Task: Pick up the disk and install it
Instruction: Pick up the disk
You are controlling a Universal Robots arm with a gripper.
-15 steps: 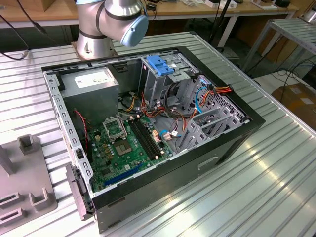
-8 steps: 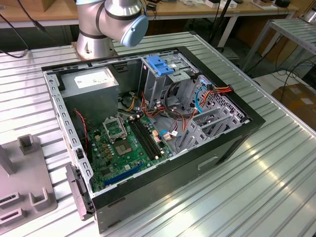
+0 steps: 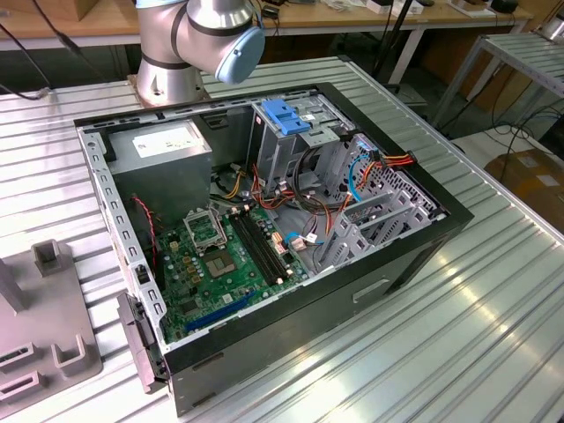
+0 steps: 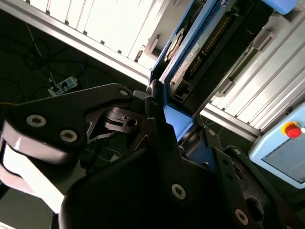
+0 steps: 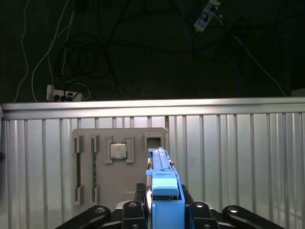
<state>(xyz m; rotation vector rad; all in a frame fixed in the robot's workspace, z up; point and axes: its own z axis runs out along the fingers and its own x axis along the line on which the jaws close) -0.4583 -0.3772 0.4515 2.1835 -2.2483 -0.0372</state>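
First wrist view puts it right in front of you: the disk (image 5: 162,164) is already up, standing on its thin edge, blue frame toward the camera, and the gripper (image 5: 163,200) is clamped on it from both sides. So the thing you want lies dead ahead of the fingertips, its long axis running straight out from the wrist, not across it. Beneath and beyond it you see a grey fixture plate (image 5: 119,186) with a small square chip (image 5: 119,151) set in a pocket, all resting on the slatted table (image 5: 238,162); the disk hangs above the plate, apart from it. Second wrist view shows you the same grip from the flank: black fingers (image 4: 152,119) pressed against the blue frame, the disk (image 4: 188,57) reaching away past them. Now look at the exterior view: the open computer case (image 3: 414,256) sits mid-table, the tall cage (image 3: 282,141) with its blue handle at the back near the arm's base, and a grey plate (image 3: 44,335) at the exterior view's left, well apart from that cage. My read is that the disk is lifted but not yet installed.
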